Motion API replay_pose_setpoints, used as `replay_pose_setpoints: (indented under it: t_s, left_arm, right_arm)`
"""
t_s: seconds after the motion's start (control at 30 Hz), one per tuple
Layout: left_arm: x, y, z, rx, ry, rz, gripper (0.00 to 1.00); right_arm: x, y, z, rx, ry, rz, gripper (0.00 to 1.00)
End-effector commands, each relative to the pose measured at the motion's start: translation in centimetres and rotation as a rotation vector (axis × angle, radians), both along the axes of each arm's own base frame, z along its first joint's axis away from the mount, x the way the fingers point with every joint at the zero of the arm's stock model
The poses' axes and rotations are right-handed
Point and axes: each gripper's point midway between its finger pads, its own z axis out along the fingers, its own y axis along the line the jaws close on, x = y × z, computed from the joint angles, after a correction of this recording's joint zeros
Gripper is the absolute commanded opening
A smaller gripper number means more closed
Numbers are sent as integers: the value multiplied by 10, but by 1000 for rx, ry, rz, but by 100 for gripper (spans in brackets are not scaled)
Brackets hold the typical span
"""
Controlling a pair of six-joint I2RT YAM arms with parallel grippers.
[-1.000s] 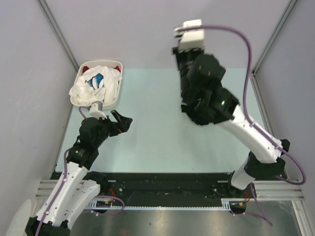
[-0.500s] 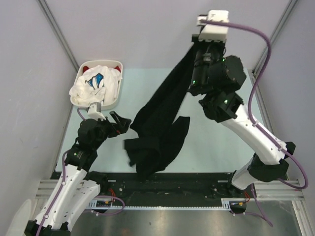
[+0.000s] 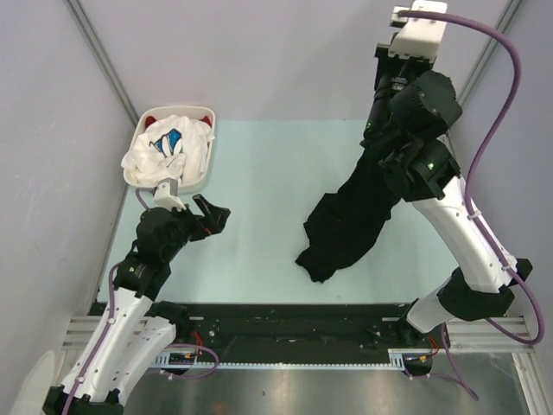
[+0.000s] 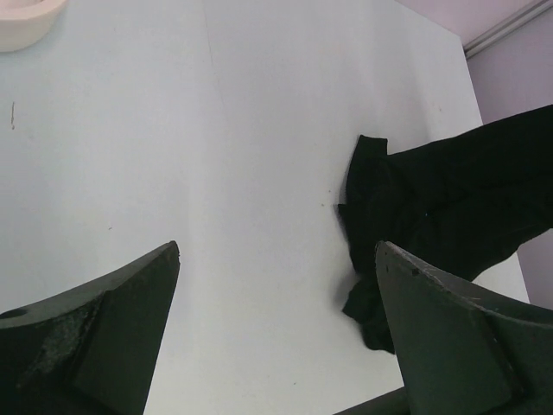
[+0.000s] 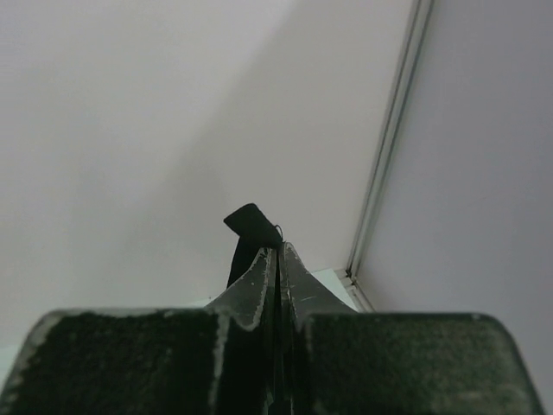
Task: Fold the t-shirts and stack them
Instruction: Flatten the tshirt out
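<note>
The black t-shirt hangs in a long twisted strip from my right gripper, which is raised high at the back right. Its lower end bunches on the table near the middle front. In the right wrist view the right gripper is shut on a fold of the black cloth that sticks out past its tips. My left gripper hovers low at the left, open and holding nothing. In the left wrist view the left gripper faces the table, with the black shirt off to the right. A white t-shirt with blue print lies over a red one.
The white oval basket holding those shirts stands at the back left, just beyond my left gripper; its rim shows at the top left of the left wrist view. Lilac walls with metal corner posts close in the pale table.
My right arm has swung up and to the right, carrying the black shirt, which swept from the middle of the table to the right-middle. The left arm has barely moved.
</note>
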Motion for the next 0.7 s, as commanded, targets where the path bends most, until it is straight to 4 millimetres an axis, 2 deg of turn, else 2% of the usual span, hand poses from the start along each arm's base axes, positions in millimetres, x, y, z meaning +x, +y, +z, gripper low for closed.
replay_pose_setpoints:
  t_s: [0.0,0.13,0.17,0.2,0.3,0.43,0.57,0.6,0.67]
  left_arm:
    - [4,-3,20,-21,-46,-7,100]
    - [4,-3,22,-22,-50,-2,100]
    - [4,-3,22,-21,-51,-2,100]
    - [5,-2,22,-19,-51,0,100]
    - [4,-2,21,-19,-53,2,100]
    - [2,-1,20,-19,-53,2,100]
    - [0,-2,20,-26,-57,-5,100]
    - [-1,-2,20,-29,-59,-6,100]
    - [-1,-2,19,-31,-58,-5,100]
  right_arm:
    - [-12,25,8,-12,-34,130,0]
    - [-34,57,26,-27,-84,236,0]
    - [-43,65,31,-78,-85,249,0]
    - [-58,83,38,-60,-117,315,0]
    - [-81,111,44,-103,-118,386,0]
    - [-97,122,46,-131,-131,400,0]
    - [-92,134,41,-163,-115,409,0]
    - [-85,147,27,-166,-79,448,0]
    - [-56,161,-4,-183,-2,464,0]
